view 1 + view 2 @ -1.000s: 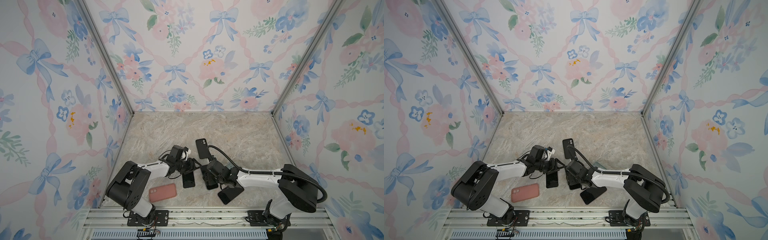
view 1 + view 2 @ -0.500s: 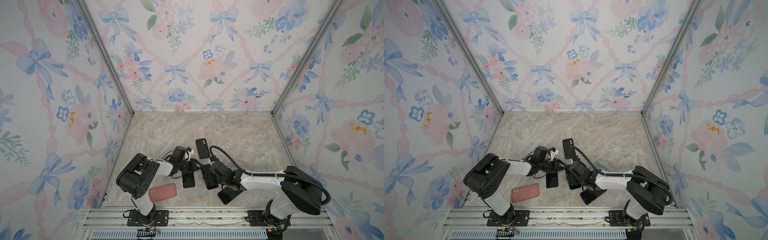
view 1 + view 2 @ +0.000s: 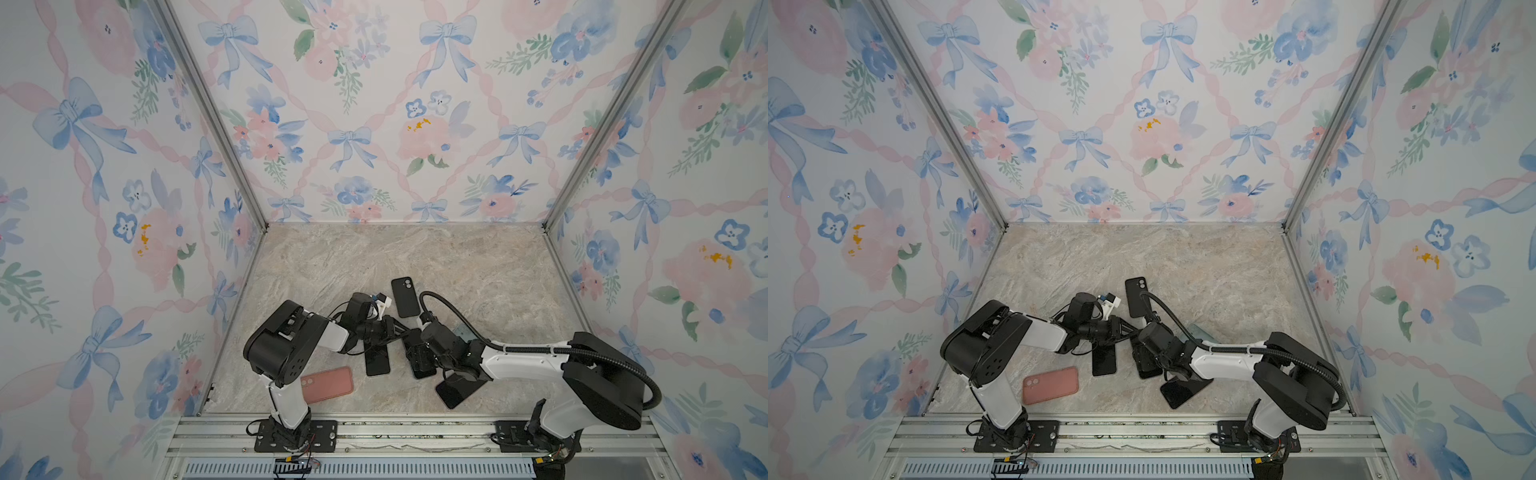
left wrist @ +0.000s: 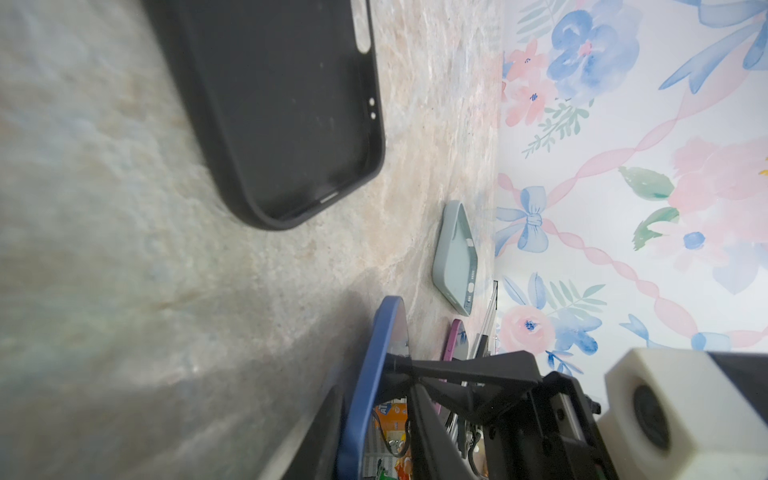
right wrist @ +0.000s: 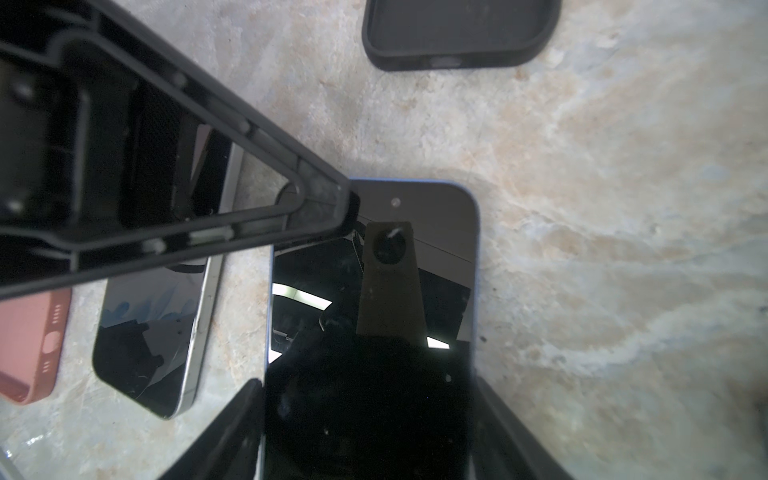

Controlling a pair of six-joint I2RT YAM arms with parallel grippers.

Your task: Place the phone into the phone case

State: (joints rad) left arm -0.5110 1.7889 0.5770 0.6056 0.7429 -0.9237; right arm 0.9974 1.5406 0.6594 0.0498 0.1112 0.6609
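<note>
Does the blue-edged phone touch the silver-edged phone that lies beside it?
Apart. The right wrist view shows a strip of bare table between the blue-edged phone and the silver-edged phone along their facing edges.

The right gripper [image 3: 1144,359] sits low over a dark phone [image 3: 1151,372] mid-table — pink case [image 3: 1050,384] nearer the front, black case [image 3: 1137,297] farther back.

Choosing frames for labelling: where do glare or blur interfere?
Right wrist view: the blue phone mirrors the camera and bright lights. Left wrist view: the near table is blurred, the black case soft-edged. Both top views: evenly lit, sharp.
</note>
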